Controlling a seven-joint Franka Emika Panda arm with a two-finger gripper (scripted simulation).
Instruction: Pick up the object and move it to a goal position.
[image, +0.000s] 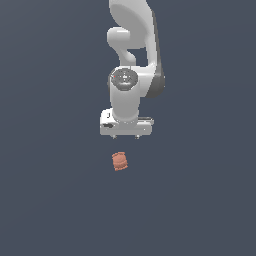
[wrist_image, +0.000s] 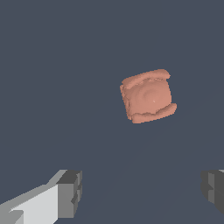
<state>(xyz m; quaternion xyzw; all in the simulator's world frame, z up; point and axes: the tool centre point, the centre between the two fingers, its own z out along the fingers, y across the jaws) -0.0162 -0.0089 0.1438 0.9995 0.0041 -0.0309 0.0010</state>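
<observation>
Although the arm (image: 134, 55) fills the upper middle of the exterior view, its top runs off the frame, so its base is not seen, and its white hand block covers the fingers from that side; only tiny dark nubs show under the block, too small to read. The gripper (image: 125, 134) in that view therefore gives little away about its jaws. The wrist view settles it: two grey fingers (wrist_image: 70, 193) stand wide apart with bare floor between them, so the tool is spread and grips nothing. Both fingers are cut by the frame edge there, one showing only a sliver.

The object (image: 119, 161) lies on the floor (image: 50, 200), apart from the gripper and, in the exterior view, just below it and slightly toward that view's left of the gripper's middle. From that camera it is a small reddish-orange lump, its ribbing barely legible. The wrist view shows the object (wrist_image: 148, 96) far larger: a rounded, tilted barrel shape with a raised ridge along two opposite edges and a smooth bulging face between. It sits off the line between the fingers, not between them, and touches neither.

The floor is plain dark blue-grey in both views, with no marks
</observation>
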